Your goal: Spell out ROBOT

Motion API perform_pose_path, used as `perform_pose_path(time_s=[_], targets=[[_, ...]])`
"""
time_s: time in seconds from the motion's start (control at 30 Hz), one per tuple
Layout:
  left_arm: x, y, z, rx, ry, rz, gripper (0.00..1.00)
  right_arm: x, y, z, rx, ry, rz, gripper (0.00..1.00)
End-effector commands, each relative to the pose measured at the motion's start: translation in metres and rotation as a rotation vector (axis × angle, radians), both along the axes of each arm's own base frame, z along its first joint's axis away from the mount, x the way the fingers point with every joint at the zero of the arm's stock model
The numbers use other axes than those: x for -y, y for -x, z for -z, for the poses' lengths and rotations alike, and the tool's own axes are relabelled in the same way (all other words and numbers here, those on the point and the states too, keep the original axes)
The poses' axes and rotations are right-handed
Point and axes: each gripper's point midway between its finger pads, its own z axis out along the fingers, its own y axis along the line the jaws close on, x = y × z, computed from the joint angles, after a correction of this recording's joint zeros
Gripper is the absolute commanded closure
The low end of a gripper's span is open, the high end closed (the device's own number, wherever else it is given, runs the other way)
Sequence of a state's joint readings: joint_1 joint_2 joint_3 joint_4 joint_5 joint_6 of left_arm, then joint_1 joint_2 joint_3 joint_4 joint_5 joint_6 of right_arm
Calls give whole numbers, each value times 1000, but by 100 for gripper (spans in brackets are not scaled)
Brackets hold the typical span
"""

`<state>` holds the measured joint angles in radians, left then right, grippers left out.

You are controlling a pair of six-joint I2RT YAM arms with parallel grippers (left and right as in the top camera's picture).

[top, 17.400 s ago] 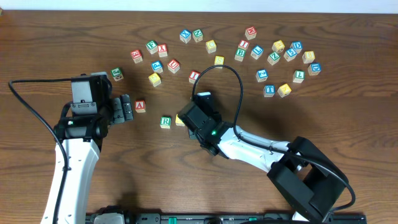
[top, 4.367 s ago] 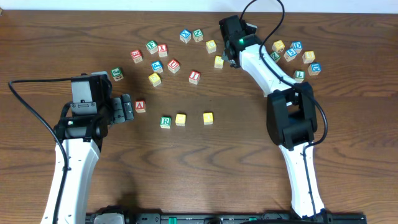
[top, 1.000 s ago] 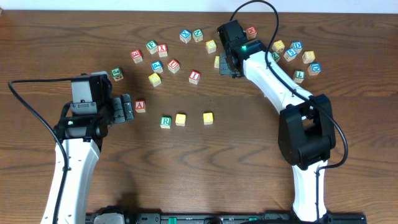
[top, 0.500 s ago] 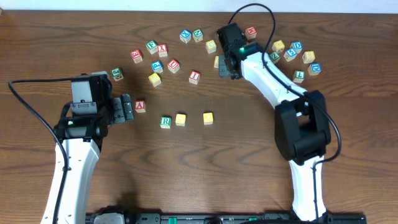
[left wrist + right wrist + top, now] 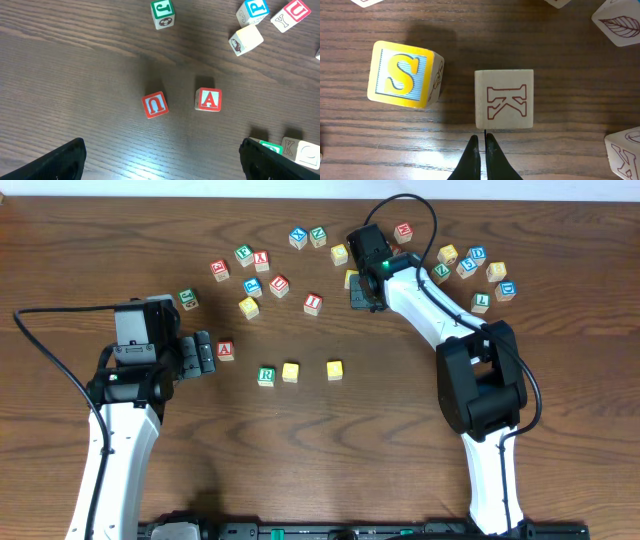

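Across the brown table [image 5: 300,470], the right arm [image 5: 430,310] reaches into the scattered cubes [image 5: 470,265] at the far side, while the left arm [image 5: 120,430] rests at the near left. The word's row lies mid-table, nearer the robot and to the left of the right arm's reach. In it the green R cube [image 5: 266,376] sits just beside a yellow cube [image 5: 290,372], followed by a gap and a second yellow cube [image 5: 334,369]. The gap looks meant for the B cube. Neither it nor the T cube can be picked out, and the right arm hides part of the scatter. The left gripper [image 5: 200,355] stands wide open and empty beside the red A cube [image 5: 225,349]. The right gripper [image 5: 482,136] is pinched closed on nothing. Its tips are at the near edge of the red-outlined K cube [image 5: 504,99], with the yellow S cube [image 5: 402,74] apart to the left in the wrist view. The word needs neither letter.
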<state>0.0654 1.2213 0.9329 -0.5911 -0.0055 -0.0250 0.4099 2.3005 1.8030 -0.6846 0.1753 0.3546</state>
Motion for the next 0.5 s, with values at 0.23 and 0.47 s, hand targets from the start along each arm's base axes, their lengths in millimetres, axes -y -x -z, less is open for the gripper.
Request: perform_pose_path(time_s=[0.23,0.47], targets=[[-2,-6,-11,29,-7,-1,4,-1,-5,-11,5,1,-9,99],[-2,-6,-11,29,-7,-1,4,-3,-10,-22,19,-5,-9,99]])
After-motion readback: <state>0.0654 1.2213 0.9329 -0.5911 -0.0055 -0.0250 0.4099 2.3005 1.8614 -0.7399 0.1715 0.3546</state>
